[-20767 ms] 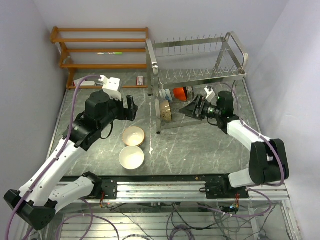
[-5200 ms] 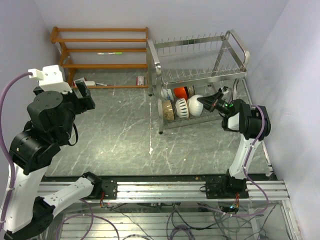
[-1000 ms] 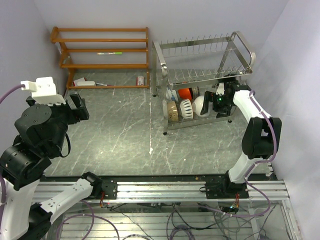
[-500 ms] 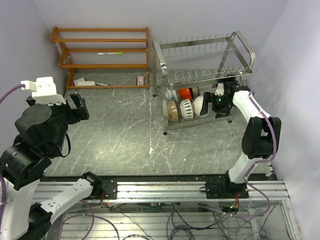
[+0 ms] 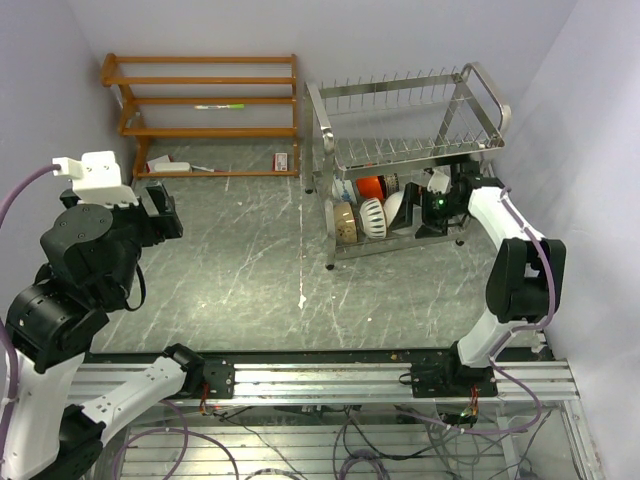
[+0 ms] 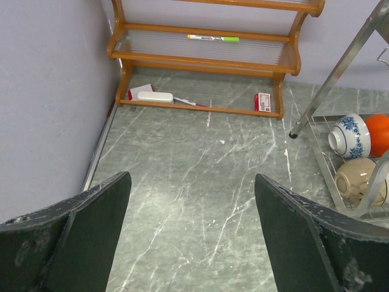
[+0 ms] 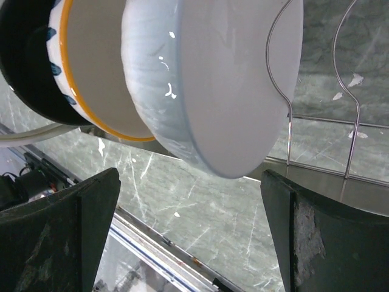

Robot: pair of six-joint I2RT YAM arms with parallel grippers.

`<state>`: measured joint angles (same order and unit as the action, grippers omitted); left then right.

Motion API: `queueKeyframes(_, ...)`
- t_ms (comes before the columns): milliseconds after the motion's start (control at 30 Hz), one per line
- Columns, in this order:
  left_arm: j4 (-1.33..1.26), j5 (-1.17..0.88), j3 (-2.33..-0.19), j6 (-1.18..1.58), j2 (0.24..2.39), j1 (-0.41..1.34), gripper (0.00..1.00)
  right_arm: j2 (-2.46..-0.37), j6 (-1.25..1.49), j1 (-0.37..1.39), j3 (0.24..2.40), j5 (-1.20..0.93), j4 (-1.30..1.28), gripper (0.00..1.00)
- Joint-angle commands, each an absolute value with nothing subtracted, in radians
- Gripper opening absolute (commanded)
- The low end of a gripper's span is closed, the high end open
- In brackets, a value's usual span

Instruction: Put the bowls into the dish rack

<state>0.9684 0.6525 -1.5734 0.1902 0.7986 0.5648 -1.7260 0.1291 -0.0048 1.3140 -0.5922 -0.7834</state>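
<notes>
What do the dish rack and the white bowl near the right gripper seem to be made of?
The dish rack: apparently metal wire, silver and shiny. The white bowl: probably glazed ceramic, judging by its glossy surface with small highlights; hard plastic cannot be excluded.

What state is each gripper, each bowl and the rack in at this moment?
left gripper: open, empty.
right gripper: open, empty, facing the white bowl.
white bowl: on edge in the rack, against a wire prong.
blue-and-white bowl: on its side in the lower tier.
red-orange bowl: on its side in the lower tier.
cream-tan bowl: on its side in the lower tier.
dish rack: upright.
</notes>
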Motion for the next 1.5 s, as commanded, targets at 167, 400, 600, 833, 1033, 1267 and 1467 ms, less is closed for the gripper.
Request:
queueKeyframes(167, 0.935, 0.642, -1.569, 0.190, 0.822, 0.570, 0.93, -1.601, 0.171, -0.015, 1.231, -0.669, -0.769, 1.00)
queueKeyframes(400, 0.923, 0.626, -1.558, 0.199, 0.832, 0.571, 0.93, -1.527, 0.154, -0.014, 1.165, -0.815, -0.763, 1.00)
queueKeyframes(600, 0.913, 0.621, -1.551, 0.202, 0.834, 0.571, 0.93, -1.475, 0.162, -0.015, 1.128, -0.853, -0.776, 1.00)
queueKeyframes(833, 0.895, 0.602, -1.539, 0.215, 0.840, 0.570, 0.93, -1.367, 0.213, -0.012, 1.014, -0.856, -0.761, 1.00)
queueKeyframes(1033, 0.877, 0.578, -1.543, 0.220, 0.856, 0.570, 0.93, -1.248, 0.256, -0.006, 0.937, -0.810, -0.768, 1.00)
queueKeyframes(1267, 0.866, 0.477, -1.517, 0.262, 0.890, 0.571, 0.93, -1.129, 0.293, 0.016, 0.974, -0.682, -0.861, 1.00)
queueKeyframes(1467, 0.841, 0.424, -1.475, 0.302, 0.896, 0.571, 0.93, -1.040, 0.315, 0.018, 0.983, -0.570, -0.928, 1.00)
